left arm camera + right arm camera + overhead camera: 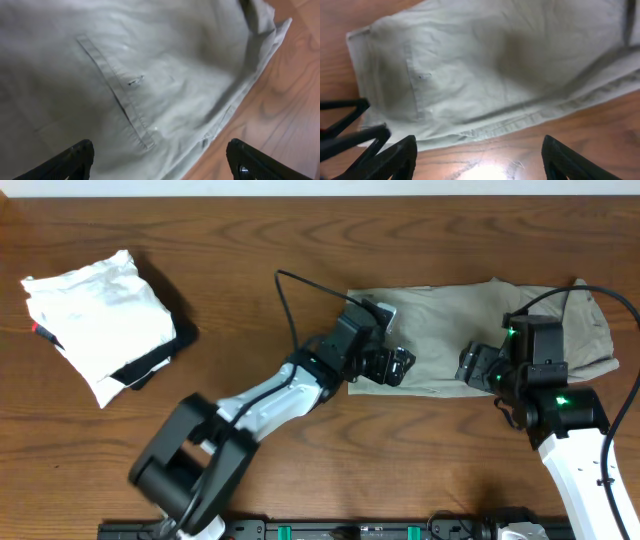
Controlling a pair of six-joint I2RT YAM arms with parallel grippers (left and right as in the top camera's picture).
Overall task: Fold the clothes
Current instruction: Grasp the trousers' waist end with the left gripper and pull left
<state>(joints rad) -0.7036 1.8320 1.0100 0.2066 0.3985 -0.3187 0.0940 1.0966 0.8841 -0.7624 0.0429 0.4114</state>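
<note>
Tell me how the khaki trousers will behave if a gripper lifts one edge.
Probably floppy: the trousers lie flat with soft creases, so a lifted edge would likely drape and trail. Likely light, being thin cloth. On the smooth wood table, pushing may slide or bunch them.

From overhead, the left gripper (395, 368) covers the middle of the trousers' end facing the white garment (100, 315). The right gripper (476, 366) hides a stretch of the trousers' near edge further along. Well apart from the trousers, a black cloth (152, 366) lies mostly buried under the white garment. A red speck (38, 330) on that garment's far side is too small to identify. In the left wrist view the trousers are blurred and run off three edges. In both wrist views the spread fingers (75, 160) are cut by the bottom edge. In the right wrist view, black prongs (350, 127) beside the trousers' pocket end are cropped at the side.
</note>
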